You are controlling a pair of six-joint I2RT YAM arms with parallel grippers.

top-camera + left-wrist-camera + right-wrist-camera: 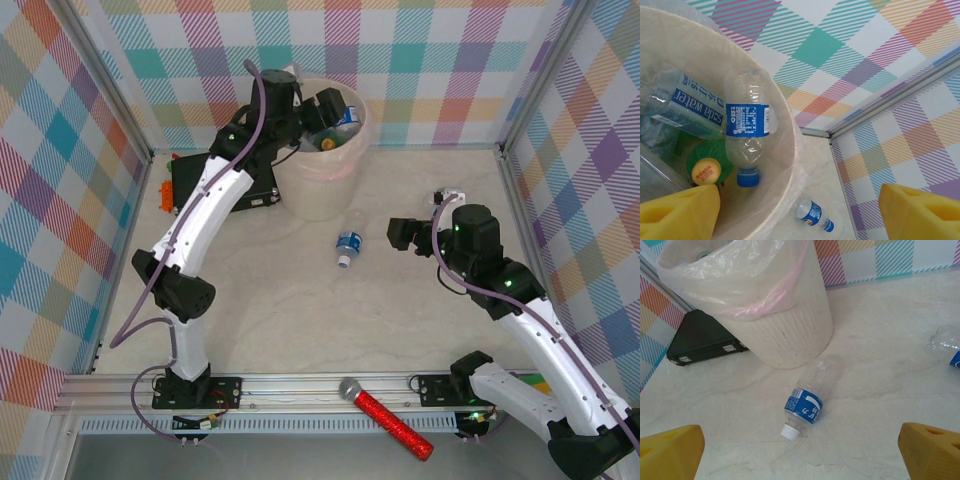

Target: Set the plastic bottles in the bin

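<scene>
Two loose bottles (804, 407) on the table (880, 405), several more visible inside the one bin (782, 150); left gripper (800, 212) and right gripper (800, 452) both gape wide, empty.

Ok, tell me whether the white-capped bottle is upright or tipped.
Tipped: the white-capped bottle lies on its side on the table, outside the bin.
</scene>
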